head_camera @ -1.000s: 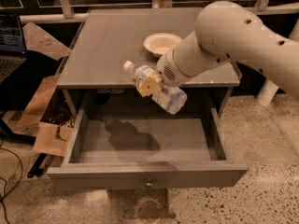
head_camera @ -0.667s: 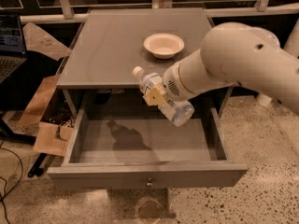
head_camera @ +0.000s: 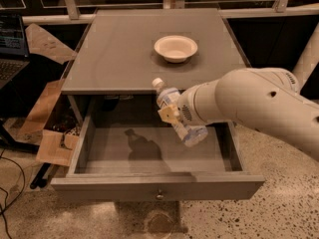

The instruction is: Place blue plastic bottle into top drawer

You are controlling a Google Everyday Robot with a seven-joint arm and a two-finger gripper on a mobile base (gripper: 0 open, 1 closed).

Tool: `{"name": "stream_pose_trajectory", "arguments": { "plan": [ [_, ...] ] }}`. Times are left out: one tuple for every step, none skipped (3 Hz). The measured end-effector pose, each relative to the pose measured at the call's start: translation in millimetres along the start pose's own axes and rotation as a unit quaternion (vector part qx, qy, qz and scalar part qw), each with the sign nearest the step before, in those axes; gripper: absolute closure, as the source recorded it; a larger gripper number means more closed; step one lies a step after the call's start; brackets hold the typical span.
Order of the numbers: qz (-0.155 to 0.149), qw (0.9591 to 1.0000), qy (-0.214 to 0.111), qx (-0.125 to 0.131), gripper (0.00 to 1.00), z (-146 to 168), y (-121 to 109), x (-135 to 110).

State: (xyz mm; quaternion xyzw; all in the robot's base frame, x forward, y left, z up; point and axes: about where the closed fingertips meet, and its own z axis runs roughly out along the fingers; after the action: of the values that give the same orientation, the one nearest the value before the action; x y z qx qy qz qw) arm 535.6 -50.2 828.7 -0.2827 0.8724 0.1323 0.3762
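Observation:
The blue plastic bottle (head_camera: pixel 175 108) is a small clear bottle with a white cap and a pale label. It hangs tilted, cap up and to the left, over the open top drawer (head_camera: pixel 154 187). My gripper (head_camera: pixel 171 114) is shut on the bottle's middle, with a yellowish finger pad (head_camera: pixel 167 114) showing against the label. My white arm reaches in from the right. The drawer is pulled out, its inside is bare, and the bottle's shadow falls on its floor. Its round metal knob (head_camera: pixel 159 195) sits at the centre of the front panel.
A white bowl (head_camera: pixel 175 48) stands on the grey cabinet top (head_camera: pixel 119 54). A laptop (head_camera: pixel 11 46) and cardboard pieces (head_camera: pixel 47 138) lie to the left, with cables on the floor. A white post (head_camera: pixel 310 59) stands at the right.
My arm has moved down and to the right with the bottle, carrying it from the cabinet's front edge to lower over the open drawer.

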Motion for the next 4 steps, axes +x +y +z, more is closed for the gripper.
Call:
{"name": "stream_pose_trajectory", "arguments": {
  "plan": [
    [0.020, 0.9995, -0.001, -0.024, 1.00, 15.8, -3.1, 12.3],
    [0.028, 0.9964, 0.009, -0.080, 1.00, 35.3, -1.3, 23.0],
    [0.044, 0.9908, 0.018, -0.127, 1.00, 50.4, -0.7, 33.6],
    [0.061, 0.9845, 0.017, -0.164, 1.00, 61.9, -0.7, 43.9]
  ]
}}
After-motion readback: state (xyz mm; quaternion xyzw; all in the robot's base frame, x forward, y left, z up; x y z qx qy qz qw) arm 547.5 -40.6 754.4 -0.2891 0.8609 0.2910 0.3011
